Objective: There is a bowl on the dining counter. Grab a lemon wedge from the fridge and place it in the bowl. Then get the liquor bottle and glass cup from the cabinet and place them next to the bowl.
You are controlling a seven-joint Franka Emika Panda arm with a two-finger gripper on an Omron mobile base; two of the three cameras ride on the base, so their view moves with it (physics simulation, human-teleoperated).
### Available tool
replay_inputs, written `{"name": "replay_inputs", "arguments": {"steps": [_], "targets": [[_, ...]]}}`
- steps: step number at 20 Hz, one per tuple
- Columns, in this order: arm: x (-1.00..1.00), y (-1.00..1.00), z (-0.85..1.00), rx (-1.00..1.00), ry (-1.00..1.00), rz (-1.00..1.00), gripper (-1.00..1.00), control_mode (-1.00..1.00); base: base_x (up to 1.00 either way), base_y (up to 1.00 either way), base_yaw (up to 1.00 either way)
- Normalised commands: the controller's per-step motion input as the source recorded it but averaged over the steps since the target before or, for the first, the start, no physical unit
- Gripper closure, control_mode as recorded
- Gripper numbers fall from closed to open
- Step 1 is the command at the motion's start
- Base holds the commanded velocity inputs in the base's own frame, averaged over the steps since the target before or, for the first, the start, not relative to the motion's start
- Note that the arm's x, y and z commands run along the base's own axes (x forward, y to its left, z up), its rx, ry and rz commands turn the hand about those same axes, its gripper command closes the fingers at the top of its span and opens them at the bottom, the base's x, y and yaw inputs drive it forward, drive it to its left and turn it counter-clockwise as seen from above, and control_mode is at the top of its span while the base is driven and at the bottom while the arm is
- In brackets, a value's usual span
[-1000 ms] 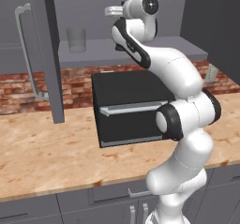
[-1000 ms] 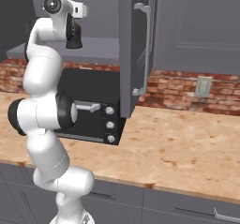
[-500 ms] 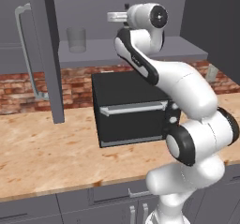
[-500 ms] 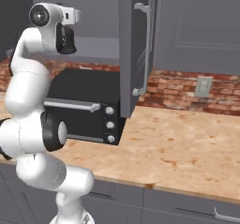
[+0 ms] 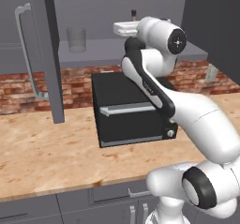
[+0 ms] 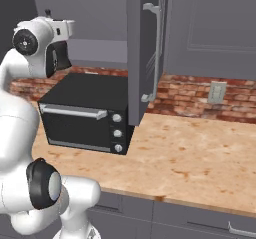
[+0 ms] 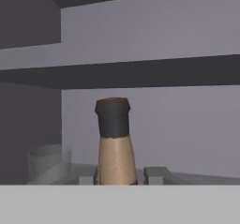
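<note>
My hand (image 7: 121,175) grasps the liquor bottle (image 7: 115,143) and is drawing it out of the cabinet (image 5: 140,49); glass cup (image 5: 76,40) remains left.

You'll see a red brick backsplash (image 5: 18,89) behind the tan speckled counter (image 6: 200,155), a black toaster oven (image 5: 129,108) on it.

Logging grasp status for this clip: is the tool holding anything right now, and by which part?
The tool grips the liquor bottle low on its neck, one finger on each side, at the front of the open cabinet. The glass cup stands untouched beside it.
</note>
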Motion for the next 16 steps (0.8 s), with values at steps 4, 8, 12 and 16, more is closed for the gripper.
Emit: {"name": "replay_inputs", "arguments": {"steps": [4,8,12,16], "targets": [[-1.00,-0.13,0.11,0.03,-0.10,0.08,1.00,-1.00,0.00,0.00,0.00],[-1.00,-0.15,0.14,0.05,-0.04,0.08,1.00,-1.00,0.00,0.00,0.00],[-1.00,-0.16,0.01,0.04,-0.02,0.09,1.00,-1.00,0.00,0.00,0.00],[-1.00,-0.15,0.00,0.03,-0.01,0.08,1.00,-1.00,0.00,0.00,0.00]]}}
